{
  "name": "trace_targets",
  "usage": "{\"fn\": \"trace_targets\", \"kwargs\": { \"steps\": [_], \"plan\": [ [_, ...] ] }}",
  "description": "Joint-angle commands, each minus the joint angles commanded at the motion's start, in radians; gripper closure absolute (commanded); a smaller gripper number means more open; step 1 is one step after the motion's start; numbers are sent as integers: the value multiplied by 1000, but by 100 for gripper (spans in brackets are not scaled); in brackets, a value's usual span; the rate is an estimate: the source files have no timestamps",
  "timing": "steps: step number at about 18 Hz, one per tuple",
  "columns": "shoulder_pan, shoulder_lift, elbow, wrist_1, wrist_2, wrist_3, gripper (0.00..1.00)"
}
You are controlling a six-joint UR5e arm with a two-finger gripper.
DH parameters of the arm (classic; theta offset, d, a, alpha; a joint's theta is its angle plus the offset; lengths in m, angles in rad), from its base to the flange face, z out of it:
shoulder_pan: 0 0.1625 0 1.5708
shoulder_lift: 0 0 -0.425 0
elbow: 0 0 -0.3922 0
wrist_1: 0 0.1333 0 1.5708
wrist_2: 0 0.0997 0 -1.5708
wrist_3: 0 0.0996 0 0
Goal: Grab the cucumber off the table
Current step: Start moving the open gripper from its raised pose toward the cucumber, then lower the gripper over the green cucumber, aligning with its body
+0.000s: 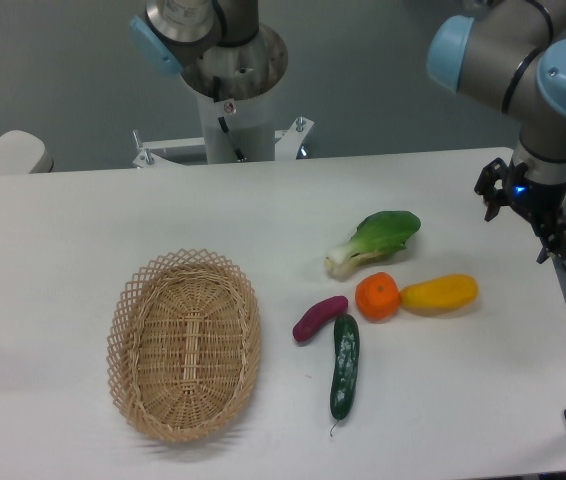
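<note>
the pincer [548, 222] hangs at the far right of the scene, over the right edge of the white worktop [63, 220], on the end of a grey arm [523, 60] with pale blue joint caps. its dark fingers point down and slightly apart, nothing between them, but how wide they stand is too small and dark to tell. the cucumber [344, 365] lies flat on the worktop well apart from the pincer, down and to the left of it in the picture, nearer the front edge; it is dark green and glossy with pale speckles, lying nearly lengthwise front to back, its thin stem tip at the end farthest from the pincer. touching or almost touching the cucumber's upper end, on the side away from the pincer, is a short purple sweet potato [319, 318]. just beside the cucumber's upper end on the pincer's side sits an orange [377, 296], and touching that, closer again to the pincer, a yellow mango [441, 293]. above the orange, left of the pincer and nearly level with it, lies a leafy bok choy [375, 240] with a white base. farthest from the pincer, beyond all the produce, stands an oval wicker basket [185, 345]. the arm's base [233, 90] rises behind the worktop's back edge.
</note>
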Motion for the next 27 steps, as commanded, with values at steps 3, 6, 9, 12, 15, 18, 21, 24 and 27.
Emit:
{"fn": "trace_targets", "kwargs": {
  "steps": [3, 6, 9, 12, 15, 18, 21, 24, 27],
  "plan": [
    [-35, 0, 0, 0, 2, -84, 0],
    [-86, -6, -6, 0, 9, -205, 0],
    [-126, -14, -15, 0, 9, -304, 0],
    [-176, -35, -34, 5, 6, -458, 0],
    [-212, -57, -44, 5, 0, -636, 0],
    [-239, -92, -46, 26, -5, -785, 0],
    [-278, -141, -55, 109, -6, -857, 0],
    [-302, -166, -55, 120, -5, -922, 0],
    [-325, -189, -80, 184, -5, -937, 0]
  ]
}}
